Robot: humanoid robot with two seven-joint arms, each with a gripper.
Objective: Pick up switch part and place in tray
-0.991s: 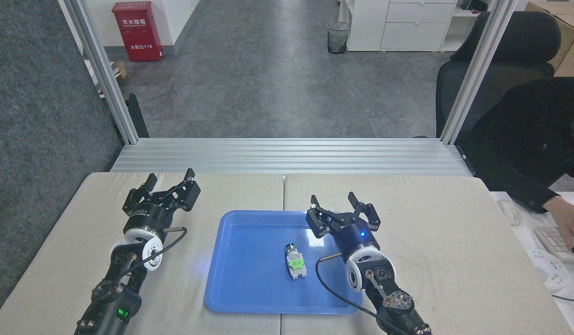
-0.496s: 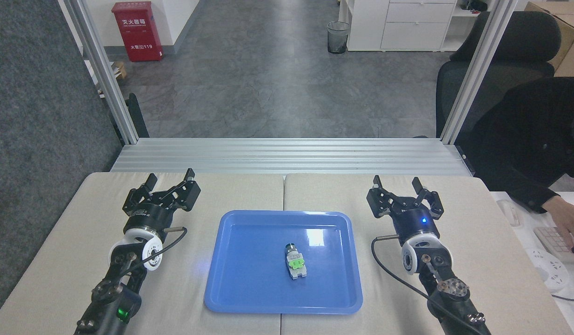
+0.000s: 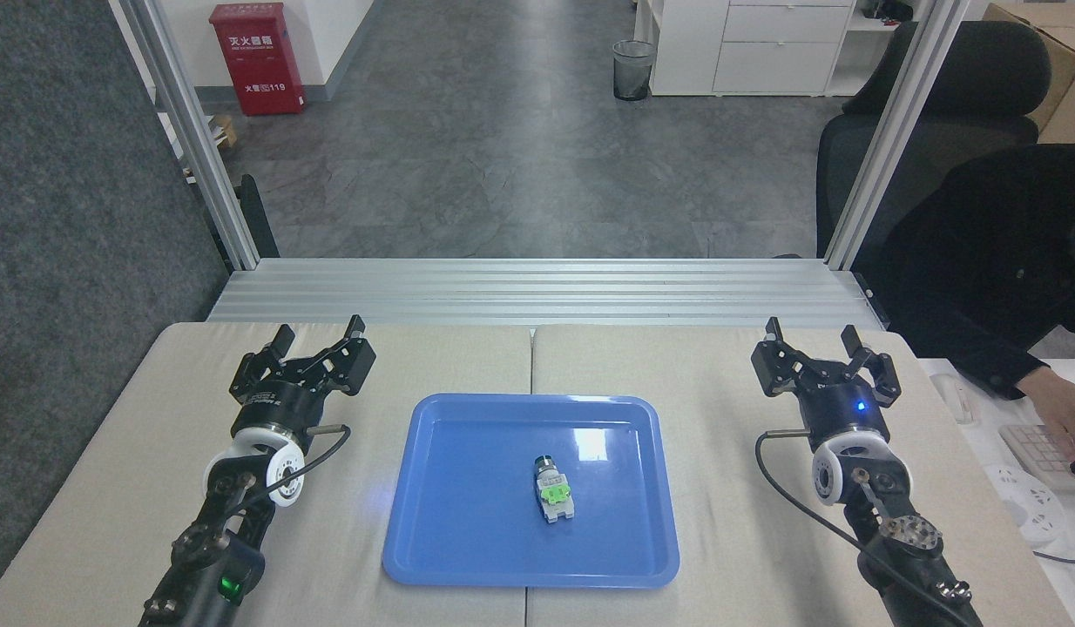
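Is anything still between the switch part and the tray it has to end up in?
Nothing visible. The switch part already lies flat inside the tray, right of its middle. Both grippers, left and right, are open over the table, off to either side of the tray.

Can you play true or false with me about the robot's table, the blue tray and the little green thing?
1. The switch part lies inside the blue tray. True.
2. The right gripper is holding the switch part. False: it is open and empty, over the table to the right of the tray.
3. The left gripper is open. True.
4. The tray is full of parts. False: only one switch part lies in it.
5. A person's hand shows at the right edge. True.
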